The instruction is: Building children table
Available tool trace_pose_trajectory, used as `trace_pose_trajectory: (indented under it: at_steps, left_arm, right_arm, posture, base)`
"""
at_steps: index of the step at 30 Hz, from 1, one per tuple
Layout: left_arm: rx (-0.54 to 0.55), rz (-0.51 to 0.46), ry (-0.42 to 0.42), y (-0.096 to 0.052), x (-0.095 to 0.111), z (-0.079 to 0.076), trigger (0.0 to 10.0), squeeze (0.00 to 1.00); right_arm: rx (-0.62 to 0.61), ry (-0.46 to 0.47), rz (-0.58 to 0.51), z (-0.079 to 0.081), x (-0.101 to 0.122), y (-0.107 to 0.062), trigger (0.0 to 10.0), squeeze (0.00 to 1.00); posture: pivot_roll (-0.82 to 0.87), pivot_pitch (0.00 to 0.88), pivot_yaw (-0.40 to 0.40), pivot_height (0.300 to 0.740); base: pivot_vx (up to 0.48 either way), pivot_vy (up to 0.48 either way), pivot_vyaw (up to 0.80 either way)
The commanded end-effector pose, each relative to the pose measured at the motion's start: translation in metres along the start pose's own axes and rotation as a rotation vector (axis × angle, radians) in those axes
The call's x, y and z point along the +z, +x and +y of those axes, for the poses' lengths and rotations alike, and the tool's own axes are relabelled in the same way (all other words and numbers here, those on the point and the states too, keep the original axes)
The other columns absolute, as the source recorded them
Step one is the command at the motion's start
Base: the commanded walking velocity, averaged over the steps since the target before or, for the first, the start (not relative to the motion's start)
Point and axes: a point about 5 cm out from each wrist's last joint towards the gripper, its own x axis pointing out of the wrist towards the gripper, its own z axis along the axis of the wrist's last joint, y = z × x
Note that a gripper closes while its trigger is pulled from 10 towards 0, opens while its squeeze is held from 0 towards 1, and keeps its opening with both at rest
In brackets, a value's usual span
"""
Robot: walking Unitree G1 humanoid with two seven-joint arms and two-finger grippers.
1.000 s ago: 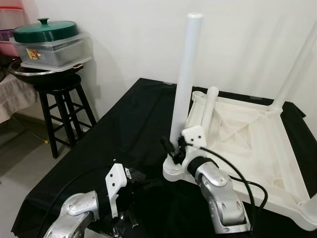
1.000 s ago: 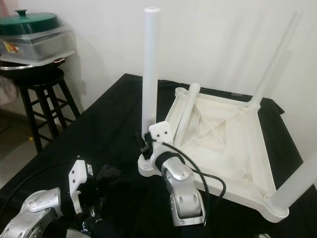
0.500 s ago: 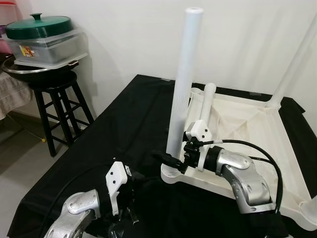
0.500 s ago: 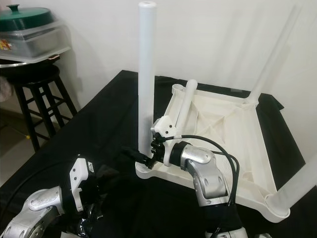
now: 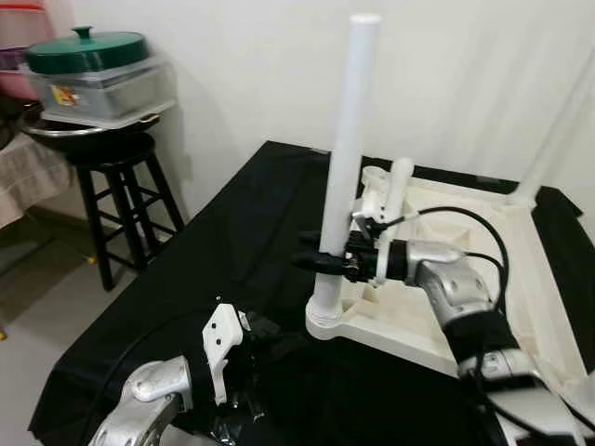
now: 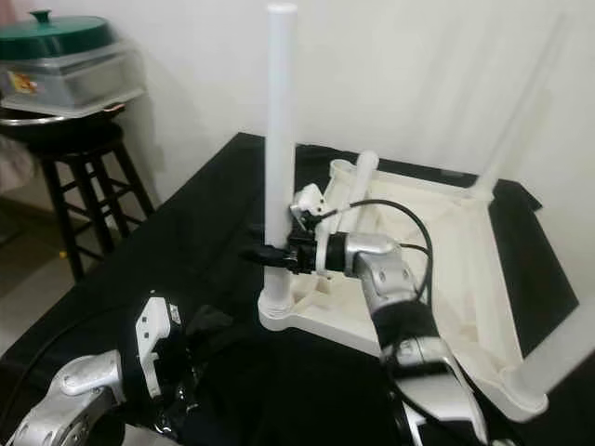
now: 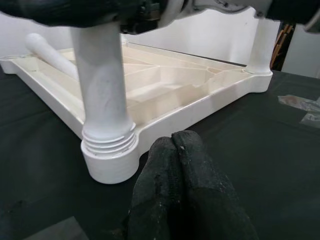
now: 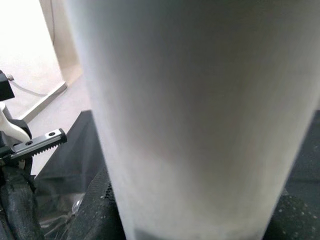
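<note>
Left eye view: my right gripper (image 5: 316, 256) clamps the upright table leg (image 5: 344, 167); my left gripper (image 7: 175, 150), fingers together, rests near its socket (image 7: 109, 159).

A white plastic children's table (image 5: 483, 269) lies upside down on a black-covered surface, its ribbed underside facing up. One white tubular leg (image 5: 344, 158) stands upright in the near-left corner socket (image 5: 327, 321), its threaded base seated there. A second leg (image 5: 392, 190) lies loose, leaning inside the frame near the far-left corner. Another leg (image 5: 556, 130) rises from the far-right corner.
</note>
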Motion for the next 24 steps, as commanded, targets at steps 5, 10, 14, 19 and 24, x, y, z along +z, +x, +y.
trace_pose_trajectory:
  at_steps: [5, 10, 14, 19, 24]
  left_arm:
    - [-0.009, 0.000, -0.002, -0.001, -0.001, -0.003, 10.0, 0.00]
    - [-0.009, -0.002, -0.004, -0.003, 0.001, -0.003, 10.0, 0.00]
    - [-0.013, -0.001, -0.015, -0.005, 0.001, 0.000, 10.0, 0.00]
    - [-0.018, 0.004, -0.019, -0.005, 0.001, 0.002, 10.0, 0.00]
    - [0.003, -0.006, -0.016, -0.005, 0.001, 0.002, 10.0, 0.00]
  right_arm:
    - [-0.096, -0.018, -0.023, 0.014, -0.011, 0.003, 0.0, 0.00]
    - [-0.486, 0.126, 0.034, 0.039, -0.047, 0.019, 0.0, 0.00]
    - [-0.853, 0.108, 0.105, 0.054, -0.057, 0.023, 0.0, 0.00]
    - [-0.819, 0.116, 0.121, 0.055, -0.061, 0.027, 0.0, 0.00]
    - [-0.705, 0.160, 0.063, 0.065, -0.050, 0.031, 10.0, 1.00]
  posture:
    - [-0.04, 0.000, -0.071, 0.740]
    - [-0.07, 0.000, -0.072, 0.740]
    - [-0.07, 0.000, -0.053, 0.740]
    - [-0.08, 0.000, -0.052, 0.740]
    - [-0.06, 0.000, -0.053, 0.740]
  base:
    - [0.000, 0.000, 0.00]
    - [0.000, 0.000, 0.00]
    - [0.000, 0.000, 0.00]
    - [0.000, 0.000, 0.00]
    - [0.000, 0.000, 0.00]
